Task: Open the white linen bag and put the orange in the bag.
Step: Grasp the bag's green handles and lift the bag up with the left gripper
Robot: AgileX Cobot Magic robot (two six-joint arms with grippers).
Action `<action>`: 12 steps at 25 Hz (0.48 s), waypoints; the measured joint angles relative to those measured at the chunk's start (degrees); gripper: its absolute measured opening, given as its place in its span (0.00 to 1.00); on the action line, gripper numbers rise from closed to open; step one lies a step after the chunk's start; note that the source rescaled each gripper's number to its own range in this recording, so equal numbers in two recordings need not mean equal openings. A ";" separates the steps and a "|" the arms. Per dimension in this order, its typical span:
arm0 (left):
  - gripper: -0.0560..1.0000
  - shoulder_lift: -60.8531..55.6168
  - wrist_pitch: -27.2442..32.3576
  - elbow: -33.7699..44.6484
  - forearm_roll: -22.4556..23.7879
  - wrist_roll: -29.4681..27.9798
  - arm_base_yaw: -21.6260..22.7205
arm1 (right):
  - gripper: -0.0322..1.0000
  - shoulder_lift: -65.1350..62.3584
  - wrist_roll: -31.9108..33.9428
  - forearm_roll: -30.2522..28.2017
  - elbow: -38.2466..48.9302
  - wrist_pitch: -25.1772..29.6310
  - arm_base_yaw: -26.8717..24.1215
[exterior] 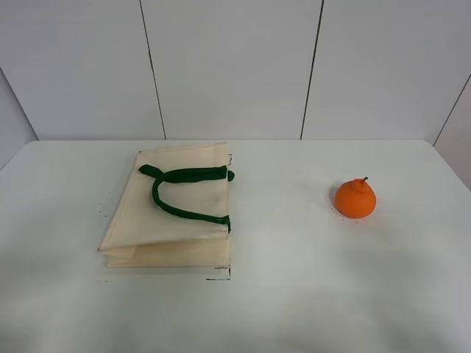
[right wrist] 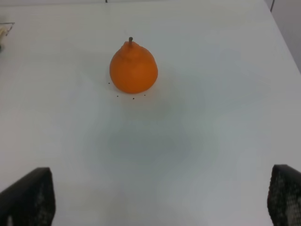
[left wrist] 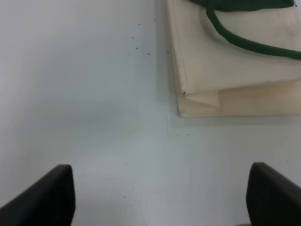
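Note:
The white linen bag point(exterior: 173, 213) lies flat and folded on the left half of the table, its dark green handles point(exterior: 184, 187) looped on top. Its near corner shows in the left wrist view point(left wrist: 235, 61). The orange point(exterior: 355, 198) stands upright on the right half, stem up, and shows in the right wrist view point(right wrist: 133, 68). Neither gripper shows in the exterior high view. My left gripper point(left wrist: 160, 197) is open above bare table, short of the bag's corner. My right gripper point(right wrist: 162, 200) is open and empty, some way back from the orange.
The white table point(exterior: 294, 294) ends at a white panelled wall point(exterior: 235, 66) behind. Small dark specks dot the surface near the bag and around the orange. The table's right edge runs well clear of the orange's side point(right wrist: 282, 37).

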 joint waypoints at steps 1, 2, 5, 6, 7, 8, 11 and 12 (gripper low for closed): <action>1.00 0.00 0.00 0.00 0.00 0.00 0.00 | 1.00 0.00 0.00 0.00 0.00 0.00 0.00; 1.00 0.00 0.00 0.00 0.00 0.00 0.00 | 1.00 0.00 0.00 0.00 0.00 0.00 0.00; 1.00 0.00 0.00 0.00 0.00 0.00 0.00 | 1.00 0.00 0.00 0.00 0.00 0.00 0.00; 1.00 0.00 0.00 0.00 0.00 0.00 0.00 | 1.00 0.00 0.00 0.00 0.00 0.00 0.00; 1.00 0.00 0.00 0.00 0.00 0.00 0.00 | 1.00 0.00 0.00 0.00 0.00 0.00 0.00; 1.00 0.00 -0.06 0.00 0.00 0.00 0.00 | 1.00 0.00 0.00 0.00 0.00 0.00 0.00; 1.00 1.64 -0.19 -1.57 0.00 0.00 0.00 | 1.00 0.00 0.00 0.00 0.00 0.00 0.00; 1.00 3.90 -0.19 -2.82 0.00 0.00 0.00 | 1.00 0.00 0.00 0.00 0.00 0.00 0.00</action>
